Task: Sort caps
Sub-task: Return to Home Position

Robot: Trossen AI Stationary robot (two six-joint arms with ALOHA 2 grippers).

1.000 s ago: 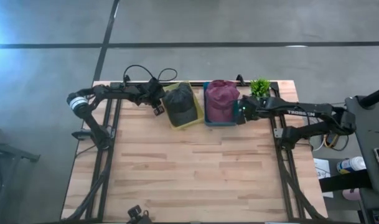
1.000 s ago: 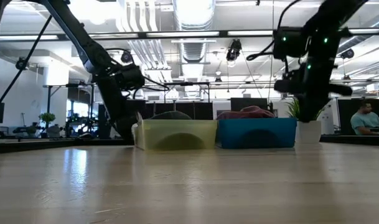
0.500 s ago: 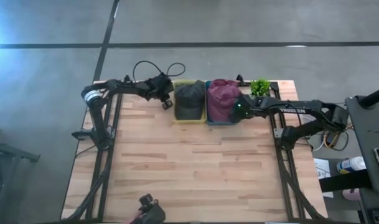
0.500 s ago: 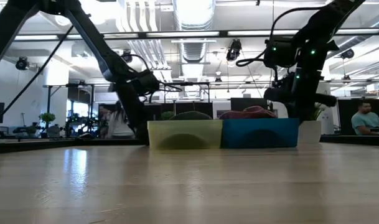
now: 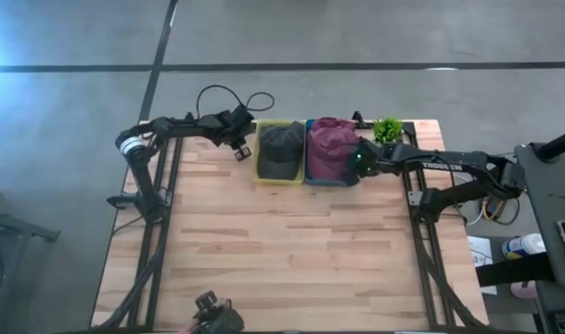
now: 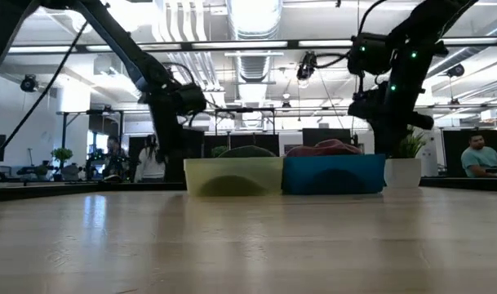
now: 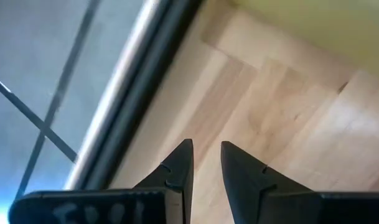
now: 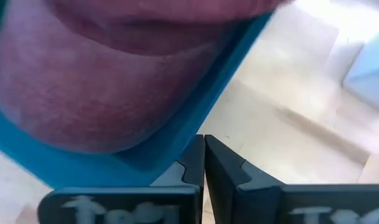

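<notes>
A dark olive cap point(image 5: 280, 148) lies in the yellow bin point(image 5: 280, 180). A maroon cap point(image 5: 330, 147) lies in the teal bin point(image 5: 329, 183). The bins stand side by side at the table's far edge. My left gripper point(image 5: 243, 148) hovers just left of the yellow bin. Its fingers point(image 7: 206, 149) stand a little open over bare wood with nothing between them. My right gripper point(image 5: 355, 170) is shut at the teal bin's right wall. My right gripper's shut fingertips point(image 8: 196, 144) meet the teal bin's right wall point(image 8: 177, 155) near its near corner. They come slanting down from the table's right. The bin stands flat on the table with the maroon cap point(image 8: 83, 93) inside.
A small green plant point(image 5: 387, 128) in a white pot point(image 6: 403, 171) stands right of the teal bin, behind my right arm. A small dark device point(image 5: 212, 320) sits at the near edge. The wide wooden tabletop point(image 5: 291, 250) lies in front of the bins. A person point(image 6: 479, 157) sits beyond the table.
The yellow bin, which stood askew, has been turned straight and slid right against the teal bin. Both bins then shifted slightly toward the table's left. My left gripper went toward the far right along the yellow bin, then drew back a little to the left.
</notes>
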